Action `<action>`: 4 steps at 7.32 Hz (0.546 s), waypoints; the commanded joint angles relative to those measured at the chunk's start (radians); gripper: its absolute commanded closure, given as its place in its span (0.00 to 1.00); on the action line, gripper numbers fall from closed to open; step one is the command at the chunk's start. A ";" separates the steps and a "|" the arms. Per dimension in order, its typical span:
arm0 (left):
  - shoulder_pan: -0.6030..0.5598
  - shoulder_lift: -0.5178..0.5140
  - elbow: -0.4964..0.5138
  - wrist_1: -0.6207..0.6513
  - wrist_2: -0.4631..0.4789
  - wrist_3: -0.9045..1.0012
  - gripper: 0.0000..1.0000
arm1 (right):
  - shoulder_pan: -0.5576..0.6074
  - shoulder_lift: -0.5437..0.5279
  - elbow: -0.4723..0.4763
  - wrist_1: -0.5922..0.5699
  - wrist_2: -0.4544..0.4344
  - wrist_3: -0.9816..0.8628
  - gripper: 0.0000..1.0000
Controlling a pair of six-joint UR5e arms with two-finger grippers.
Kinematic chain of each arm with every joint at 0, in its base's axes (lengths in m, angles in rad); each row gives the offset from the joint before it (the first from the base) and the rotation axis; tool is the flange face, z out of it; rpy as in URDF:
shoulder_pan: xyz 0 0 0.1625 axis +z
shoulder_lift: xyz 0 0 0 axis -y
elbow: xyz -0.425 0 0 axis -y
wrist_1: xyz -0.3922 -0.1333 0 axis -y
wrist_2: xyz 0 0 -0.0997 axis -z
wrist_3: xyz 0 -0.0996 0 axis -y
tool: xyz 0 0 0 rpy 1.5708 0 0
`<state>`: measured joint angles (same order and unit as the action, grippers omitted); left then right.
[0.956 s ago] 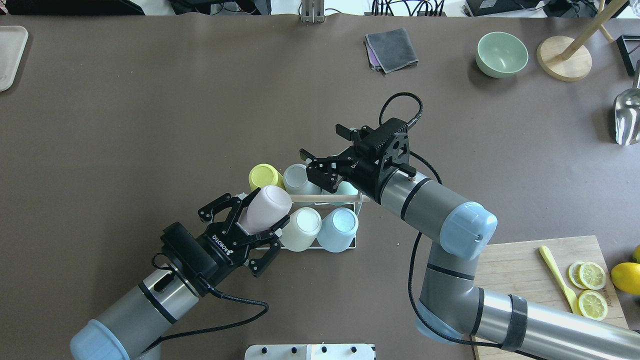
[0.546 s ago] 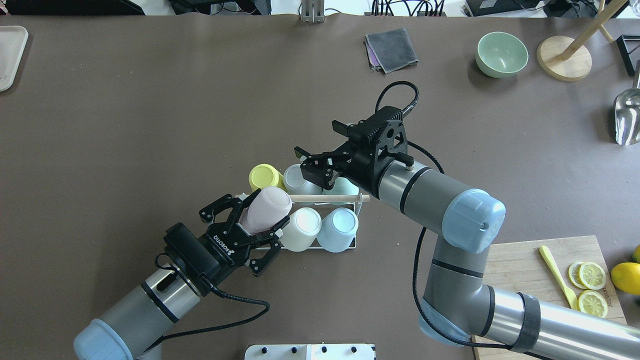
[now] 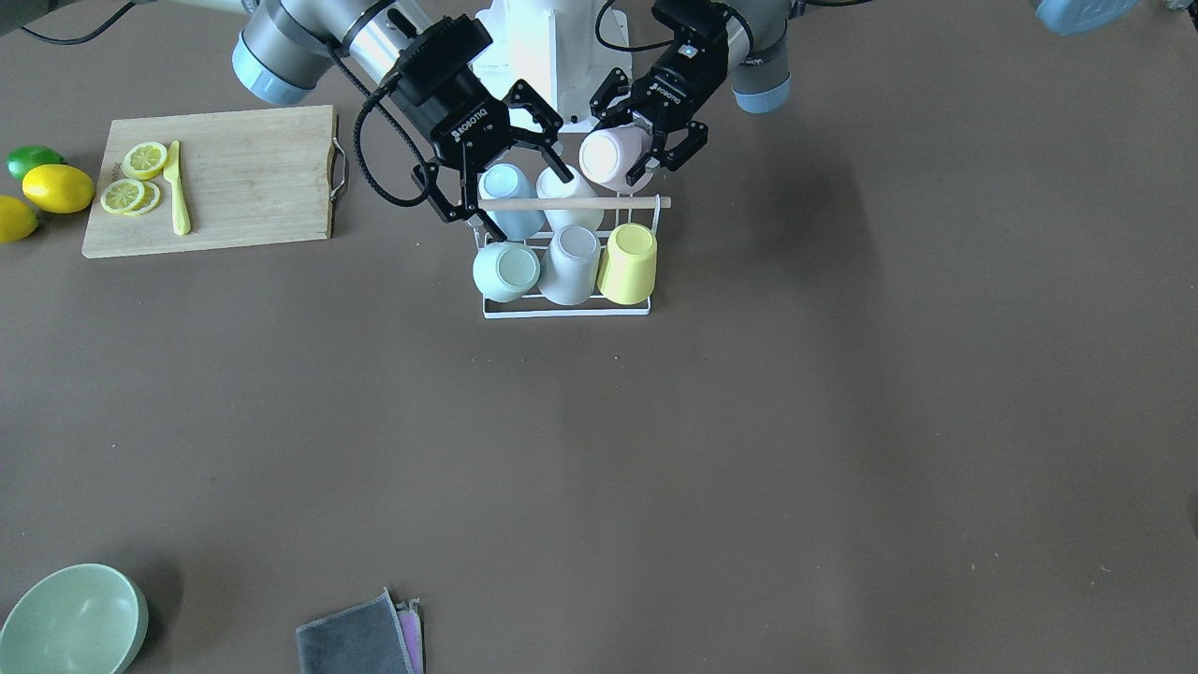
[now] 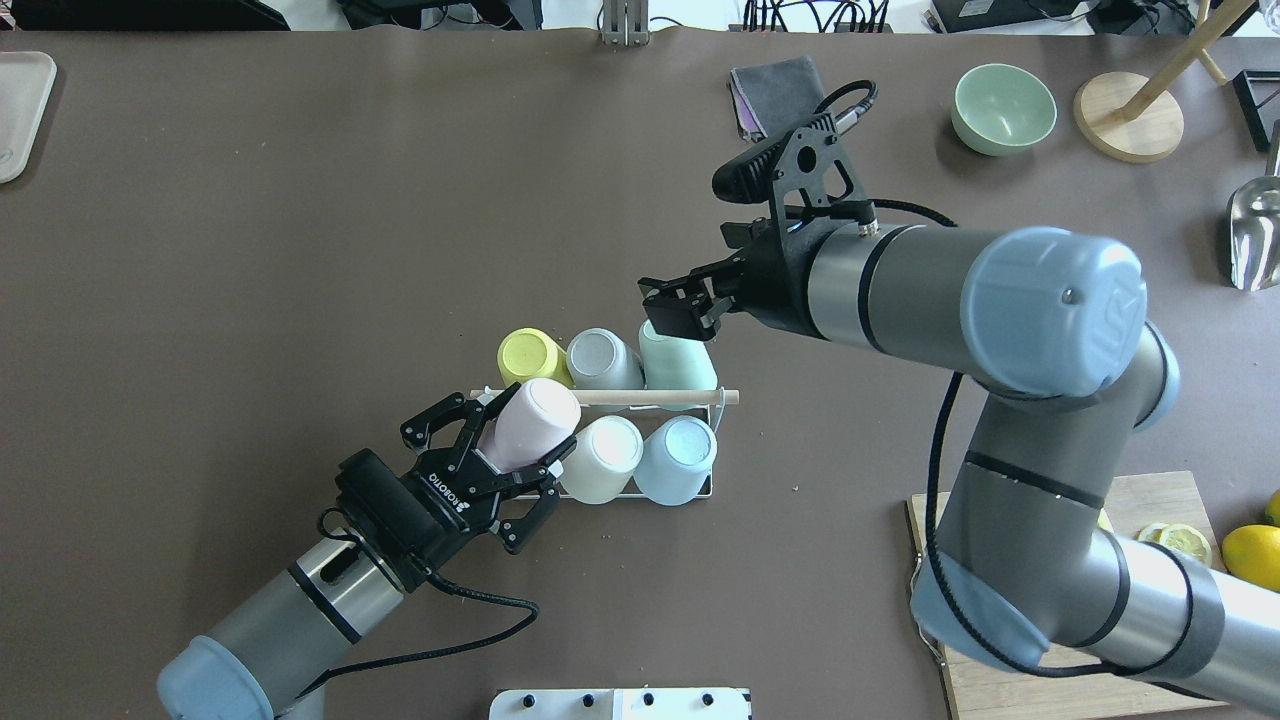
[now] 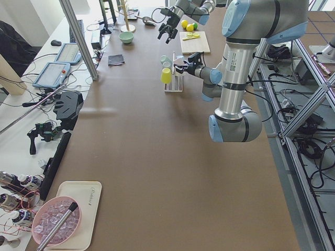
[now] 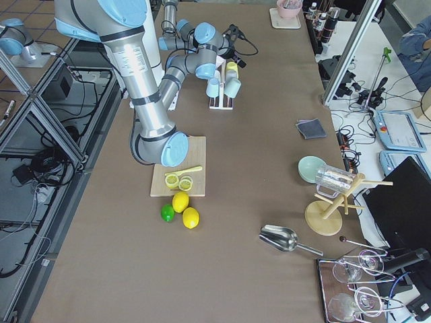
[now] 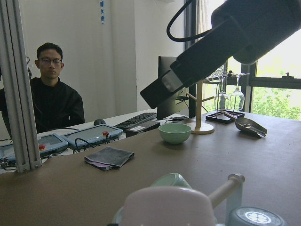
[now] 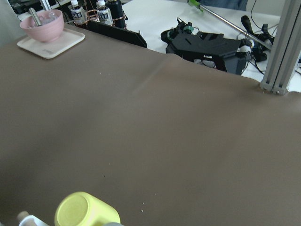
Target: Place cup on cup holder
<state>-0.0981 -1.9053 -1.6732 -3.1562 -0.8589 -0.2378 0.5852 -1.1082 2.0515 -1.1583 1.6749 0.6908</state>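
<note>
Brown table (image 4: 300, 200) — white wall (image 7: 122, 47), bright window (image 7: 277, 70) w/ greenery.

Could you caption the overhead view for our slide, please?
Left gripper holds a pink cup at the nearly full cup holder.

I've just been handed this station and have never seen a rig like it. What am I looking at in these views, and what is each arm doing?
These are two robot arms at a brown table, each ending in two fingers. The overhead view looks from behind the robot, so its left arm enters at lower left. The front-facing view looks back at the robot, so the sides swap. Two side views look along the table, and each wrist carries its own camera.

The left fingers are shut on a tilted pink cup at the nearest corner of the cup holder, a white wire rack with a wooden rod that holds five other cups. The right fingers are open, empty and raised near the rack.

Elsewhere there are a cutting board with lemon slices, a green bowl and a grey cloth.
</note>
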 commanded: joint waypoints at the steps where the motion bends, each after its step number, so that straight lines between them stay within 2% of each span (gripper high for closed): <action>1: 0.000 0.011 0.009 -0.002 0.000 0.008 0.46 | 0.149 -0.028 0.021 -0.234 0.282 0.013 0.00; 2: 0.000 0.020 0.012 -0.020 0.000 0.027 0.03 | 0.181 -0.069 0.021 -0.285 0.304 0.012 0.00; 4: 0.000 0.031 0.026 -0.089 0.001 0.066 0.02 | 0.269 -0.134 -0.020 -0.302 0.301 0.012 0.00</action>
<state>-0.0982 -1.8802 -1.6545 -3.2106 -0.8587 -0.1874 0.7949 -1.2083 2.0585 -1.4377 1.9659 0.7026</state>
